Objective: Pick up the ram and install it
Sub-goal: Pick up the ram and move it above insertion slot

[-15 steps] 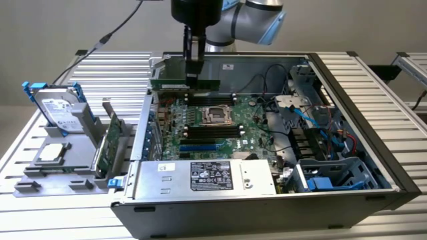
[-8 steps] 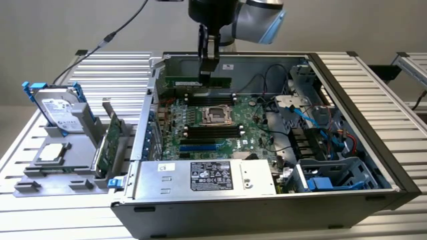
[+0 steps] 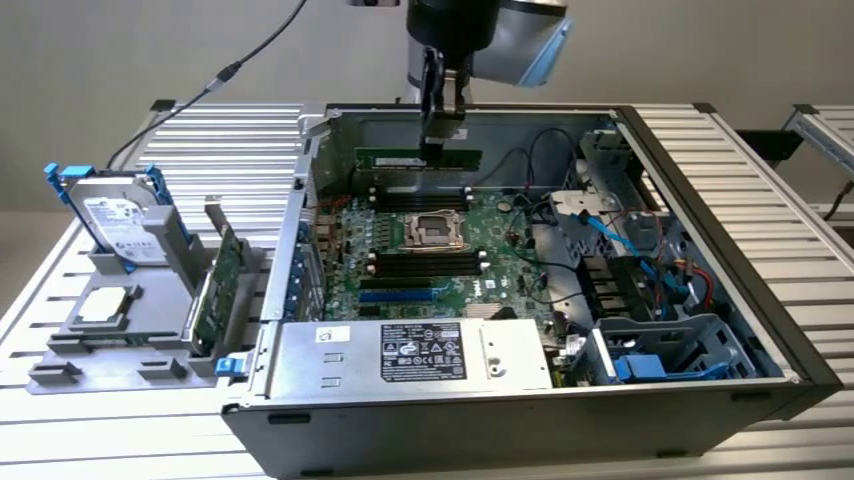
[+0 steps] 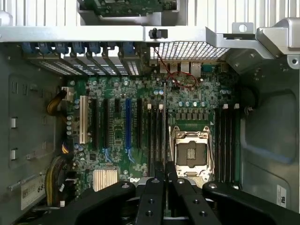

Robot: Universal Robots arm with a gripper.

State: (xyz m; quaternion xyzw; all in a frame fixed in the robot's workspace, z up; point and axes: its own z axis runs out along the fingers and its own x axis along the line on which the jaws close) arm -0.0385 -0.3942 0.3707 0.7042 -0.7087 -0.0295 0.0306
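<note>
Inside the open computer case (image 3: 747,300), the motherboard (image 3: 400,262) lies below the end effector (image 3: 441,140). It is clamped shut on the ram (image 3: 398,158), apparently well above the memory slots (image 3: 414,187). A tilted or offset stick could jam, slip from the grip, or strain the board.
</note>
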